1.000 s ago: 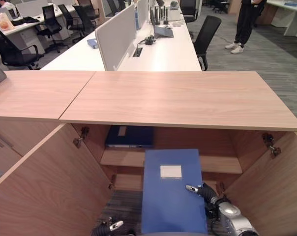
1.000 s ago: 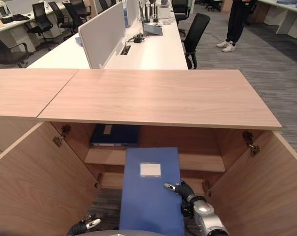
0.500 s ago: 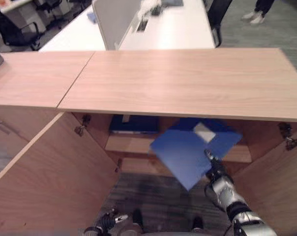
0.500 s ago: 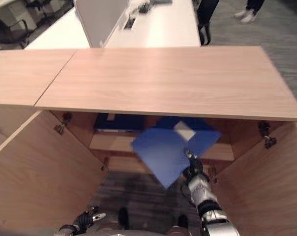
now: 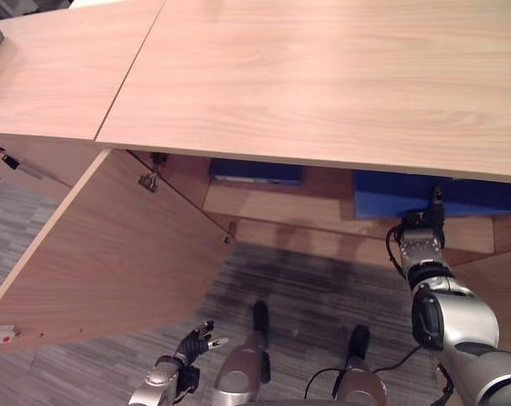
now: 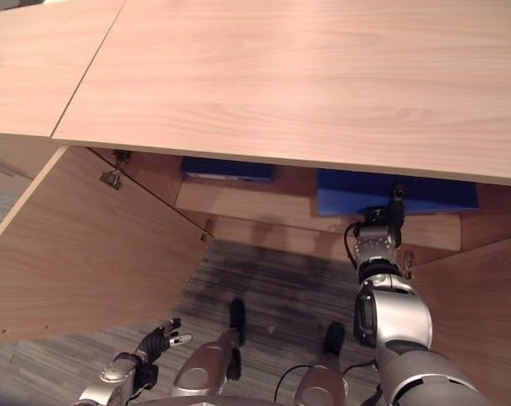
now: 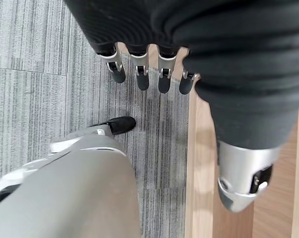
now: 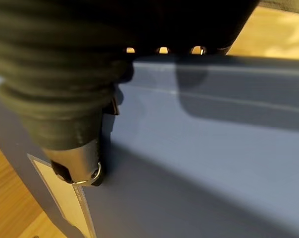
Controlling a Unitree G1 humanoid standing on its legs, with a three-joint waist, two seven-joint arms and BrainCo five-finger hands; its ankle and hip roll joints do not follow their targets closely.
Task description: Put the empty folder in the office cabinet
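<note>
Where cabinet top (image 5: pixel 323 76) hides the blue folder (image 5: pixel 391 193), right hand (image 5: pixel 431 213) gripping it, left hand (image 5: pixel 196 342) relaxed.

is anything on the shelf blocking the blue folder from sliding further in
Nothing visible does. The blue folder is held inside the cabinet by the right hand; the dark folder sits apart, to its left. The cabinet top hides the shelf's back.

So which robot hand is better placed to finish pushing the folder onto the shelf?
The right robot hand. It is already holding the blue folder inside the cabinet, thumb resting on its cover. The left robot hand hangs low over the carpet, fingers straight, far from the shelf.
</note>
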